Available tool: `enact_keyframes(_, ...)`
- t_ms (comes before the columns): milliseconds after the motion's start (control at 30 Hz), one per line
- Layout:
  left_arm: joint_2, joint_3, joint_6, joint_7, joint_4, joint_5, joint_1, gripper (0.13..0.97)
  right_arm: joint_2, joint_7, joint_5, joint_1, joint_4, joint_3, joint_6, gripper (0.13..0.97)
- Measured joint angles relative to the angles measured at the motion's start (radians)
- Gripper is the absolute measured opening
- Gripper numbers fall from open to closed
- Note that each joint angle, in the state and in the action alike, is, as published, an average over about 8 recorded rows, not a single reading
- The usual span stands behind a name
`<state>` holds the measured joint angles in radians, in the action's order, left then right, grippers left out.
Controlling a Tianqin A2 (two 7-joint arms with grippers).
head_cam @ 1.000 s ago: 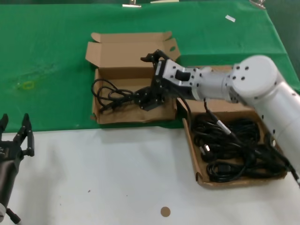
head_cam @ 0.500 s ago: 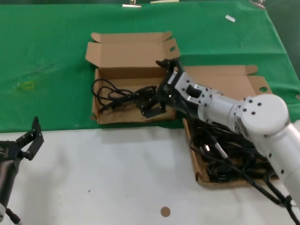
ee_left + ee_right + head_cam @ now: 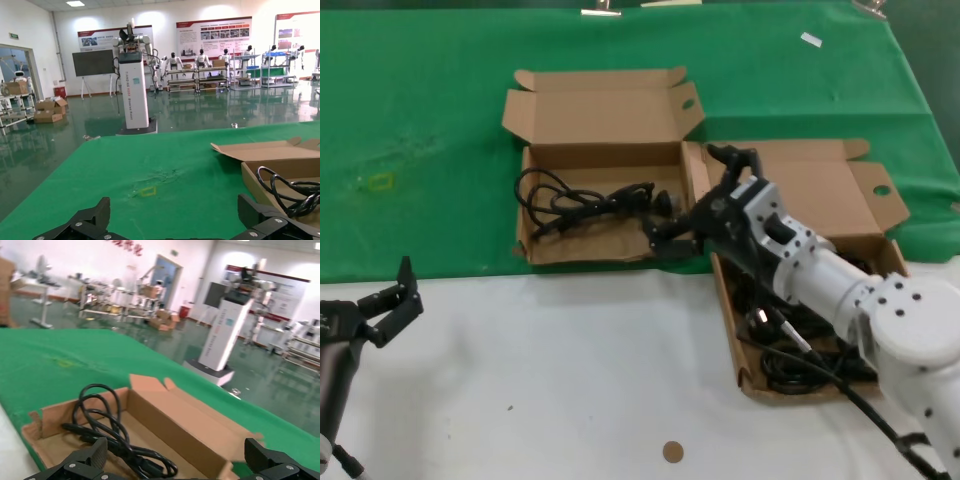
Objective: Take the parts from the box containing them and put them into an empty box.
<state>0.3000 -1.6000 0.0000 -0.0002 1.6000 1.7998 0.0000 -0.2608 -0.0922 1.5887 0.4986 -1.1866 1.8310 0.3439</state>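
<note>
A black power cord (image 3: 582, 203) lies in loose loops in the left cardboard box (image 3: 600, 118). Several more black cords (image 3: 800, 340) fill the right box (image 3: 820, 190). My right gripper (image 3: 698, 195) is open and empty, hovering over the gap between the two boxes at the left box's right wall. In the right wrist view the right gripper (image 3: 177, 460) looks into the left box (image 3: 175, 417) at the cord (image 3: 107, 432). My left gripper (image 3: 395, 300) is open and empty at the table's front left. In its wrist view the left gripper (image 3: 175, 220) faces the cloth and the cord (image 3: 287, 187).
The left box sits on a green cloth (image 3: 420, 150) and the right box mostly on the white tabletop, both with their lids open toward the back. The white tabletop (image 3: 570, 370) runs along the front. A small brown disc (image 3: 672, 451) lies near the front edge. A white tag (image 3: 810, 39) lies far back right.
My right gripper has drawn out of the left box and moved right toward the right box, leaving the cord behind. My left gripper has shifted slightly.
</note>
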Motion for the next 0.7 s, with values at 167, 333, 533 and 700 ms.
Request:
enact_keyframes(167, 0.0, 0.0, 0.0, 0.0, 0.0, 0.0, 0.0, 0.859, -0.006, 0.015, 0.035, -0.081, -0.068, -0.038, -0.056, 0.966)
enact_keyframes(333, 0.0, 0.0, 0.0, 0.0, 0.0, 0.0, 0.0, 0.918, -0.013, 0.03, 0.069, -0.163, -0.134, -0.075, -0.112, 0.966)
enact_keyframes(533, 0.0, 0.0, 0.0, 0.0, 0.0, 0.0, 0.0, 0.951, -0.02, 0.048, 0.11, -0.259, -0.215, -0.12, -0.179, 0.966)
enact_keyframes(700, 0.0, 0.0, 0.0, 0.0, 0.0, 0.0, 0.0, 0.966, -0.027, 0.063, 0.144, -0.341, -0.282, -0.158, -0.235, 0.966)
